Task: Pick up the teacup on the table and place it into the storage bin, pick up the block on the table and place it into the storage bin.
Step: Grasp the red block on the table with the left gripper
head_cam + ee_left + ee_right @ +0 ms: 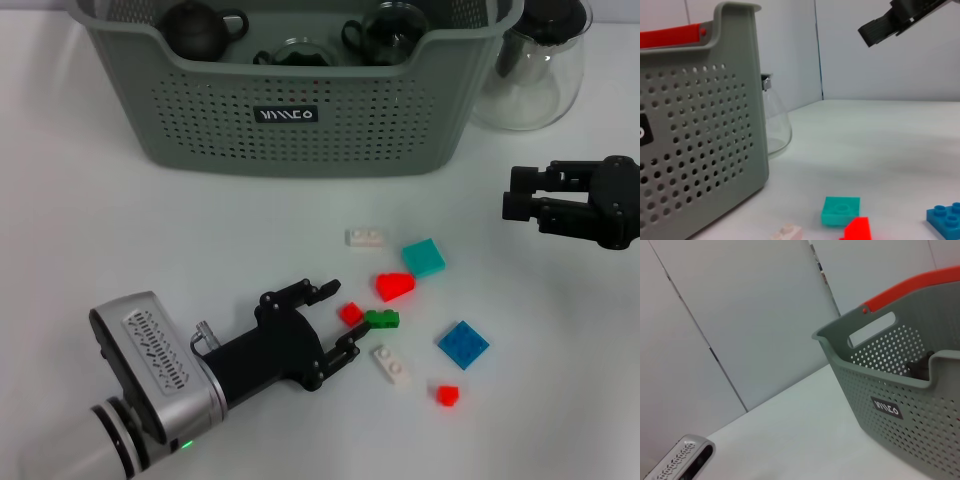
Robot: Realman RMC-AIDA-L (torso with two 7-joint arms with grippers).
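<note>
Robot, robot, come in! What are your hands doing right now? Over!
Left gripper open, low around small red block. Right gripper parked right, holding nothing. Storage bin behind, teaware inside. Green block crowds the red one.

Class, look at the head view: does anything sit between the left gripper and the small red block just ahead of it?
Nothing visible does. The left gripper is open, with the small red block lying right at its fingertips. The green block sits just beyond it.
</note>
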